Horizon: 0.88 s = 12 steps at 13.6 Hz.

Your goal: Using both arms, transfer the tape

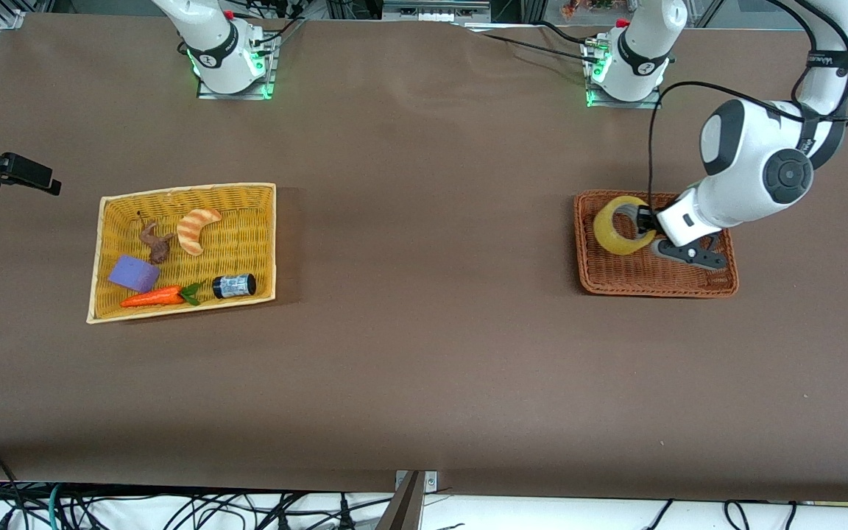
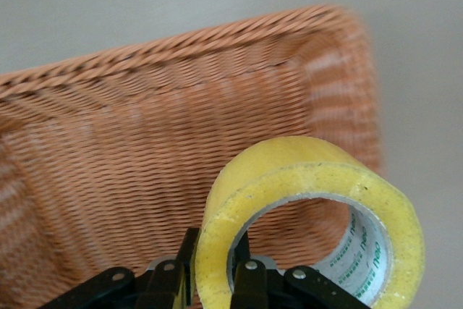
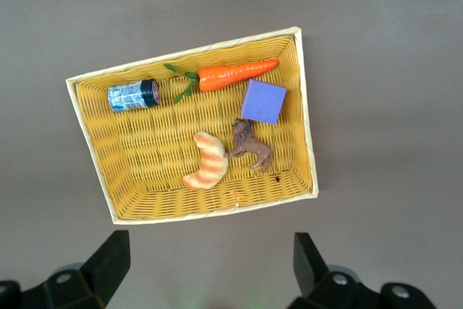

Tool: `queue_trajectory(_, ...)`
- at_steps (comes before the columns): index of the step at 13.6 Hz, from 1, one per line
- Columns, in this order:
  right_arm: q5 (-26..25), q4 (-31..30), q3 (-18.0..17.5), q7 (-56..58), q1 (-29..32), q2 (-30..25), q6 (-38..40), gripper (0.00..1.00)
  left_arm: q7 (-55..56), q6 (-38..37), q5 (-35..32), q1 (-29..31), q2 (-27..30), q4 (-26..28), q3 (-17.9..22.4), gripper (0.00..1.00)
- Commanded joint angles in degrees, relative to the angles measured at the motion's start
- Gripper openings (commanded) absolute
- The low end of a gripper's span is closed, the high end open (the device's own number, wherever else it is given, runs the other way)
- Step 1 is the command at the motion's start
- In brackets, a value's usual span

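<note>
The tape (image 1: 613,230), a yellowish roll with a grey core, is held roughly flat over the brown wicker basket (image 1: 652,283) at the left arm's end of the table. My left gripper (image 1: 642,223) is shut on the roll's wall. In the left wrist view the left gripper (image 2: 217,269) has one finger outside the tape (image 2: 311,179) and one inside the ring, with the basket's weave (image 2: 145,142) beneath. My right gripper (image 3: 210,251) is open and empty, high over the bare table beside the yellow basket (image 3: 304,106). That arm waits.
The yellow basket (image 1: 262,243) at the right arm's end holds a striped croissant toy (image 1: 198,230), a brown animal figure (image 1: 155,243), a purple block (image 1: 133,273), a toy carrot (image 1: 153,297) and a small dark bottle (image 1: 235,285). Nothing is seen lying in the brown basket.
</note>
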State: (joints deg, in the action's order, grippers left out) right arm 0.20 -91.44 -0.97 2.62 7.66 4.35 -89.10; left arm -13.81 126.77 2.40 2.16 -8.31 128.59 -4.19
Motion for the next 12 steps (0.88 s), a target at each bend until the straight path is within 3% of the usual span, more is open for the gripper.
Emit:
queue_trajectory(1,1.2,1.4,-0.2,1.1,0.6,0.5,0.5,1.00,-2.0,7.4,-3.3,1.1,-2.9,2.5,0.2,0.00)
queue_trajectory(4,1.2,1.4,-0.2,1.1,0.5,0.5,0.6,1.00,-8.0,14.7,-3.5,2.1,-7.2,2.4,1.7,0.00)
queue_trajectory(5,1.2,1.4,-0.2,1.1,0.5,0.5,0.6,1.00,-10.2,16.3,-3.4,2.2,-8.3,2.4,2.4,0.05)
queue_trajectory(6,1.2,1.4,-0.2,1.1,0.5,0.5,0.6,1.00,-10.4,16.7,-3.4,2.2,-8.7,2.3,2.5,0.21)
queue_trajectory(8,1.2,1.4,-0.2,1.0,0.5,0.5,0.6,1.00,-9.6,16.6,-3.3,2.1,-8.0,2.4,2.5,1.00)
queue_trajectory(10,1.2,1.4,-0.2,1.0,0.5,0.5,0.6,1.00,-9.7,13.4,-3.4,1.8,-2.8,2.5,2.4,1.00)
queue_trajectory(12,1.2,1.4,-0.2,1.0,0.5,0.5,0.6,1.00,-9.7,2.4,-3.4,1.4,7.1,2.5,2.4,1.00)
